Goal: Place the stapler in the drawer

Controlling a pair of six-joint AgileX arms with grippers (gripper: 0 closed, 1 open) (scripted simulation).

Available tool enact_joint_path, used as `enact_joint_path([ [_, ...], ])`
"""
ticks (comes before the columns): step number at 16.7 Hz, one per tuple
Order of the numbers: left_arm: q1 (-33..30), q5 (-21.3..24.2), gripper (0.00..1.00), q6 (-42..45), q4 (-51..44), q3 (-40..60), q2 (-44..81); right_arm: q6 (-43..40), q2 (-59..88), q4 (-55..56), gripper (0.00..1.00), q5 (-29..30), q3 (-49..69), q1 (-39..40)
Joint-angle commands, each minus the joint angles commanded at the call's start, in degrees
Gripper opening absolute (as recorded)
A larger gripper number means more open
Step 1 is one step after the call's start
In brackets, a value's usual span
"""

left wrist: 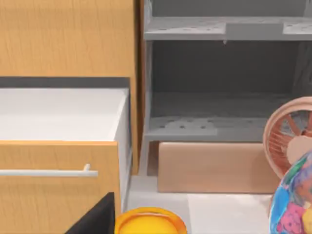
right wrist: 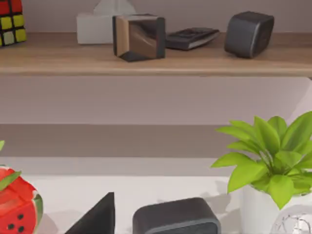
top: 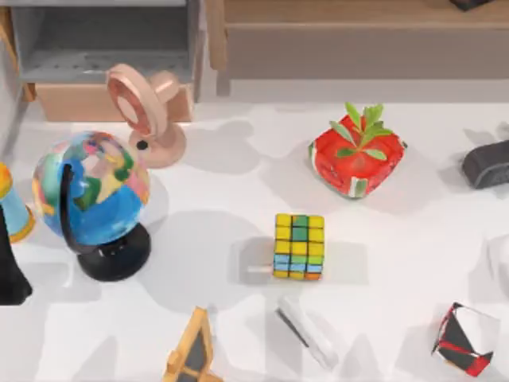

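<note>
The stapler (top: 307,332), a slim white bar with a dark strip along one side, lies flat near the table's front edge, just below the puzzle cube (top: 299,247). The drawer (top: 102,48), white inside with a light tan front, stands open at the back left; the left wrist view faces its tan front (left wrist: 214,168). My left arm (top: 9,267) is a dark shape at the table's left edge, far from the stapler. One dark finger (left wrist: 97,219) shows in the left wrist view. The right wrist view shows one dark finger (right wrist: 97,217) too, facing the back shelf.
A globe (top: 91,195) and a pink fan (top: 147,111) stand in front of the grey shelf unit. A red watermelon cube (top: 356,157), a chunky dark grey object (top: 487,163), a red-black cube (top: 467,340) and a small board (top: 191,350) stand around. A brown shelf (top: 358,32) spans the back. An orange cabinet (left wrist: 63,48) stands left.
</note>
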Motion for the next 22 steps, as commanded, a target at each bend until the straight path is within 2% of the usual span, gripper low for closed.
enact_joint_path([
  [4, -0.9, 0.1, 1.0, -1.5, -1.0, 1.5, 1.5, 0.0, 0.0, 0.0, 1.0, 0.0, 0.0, 0.0],
  [8, -6.1, 0.5, 1.0, -9.8, -6.4, 9.8, 10.5, 0.0, 0.0, 0.0, 1.0, 0.0, 0.0, 0.0],
  [13, -17.0, 1.3, 1.0, -27.5, -17.5, 27.5, 30.6, 0.0, 0.0, 0.0, 1.0, 0.0, 0.0, 0.0],
  [22, -40.5, 1.5, 1.0, -66.0, -41.5, 64.7, 78.4, 0.0, 0.0, 0.0, 1.0, 0.0, 0.0, 0.0],
])
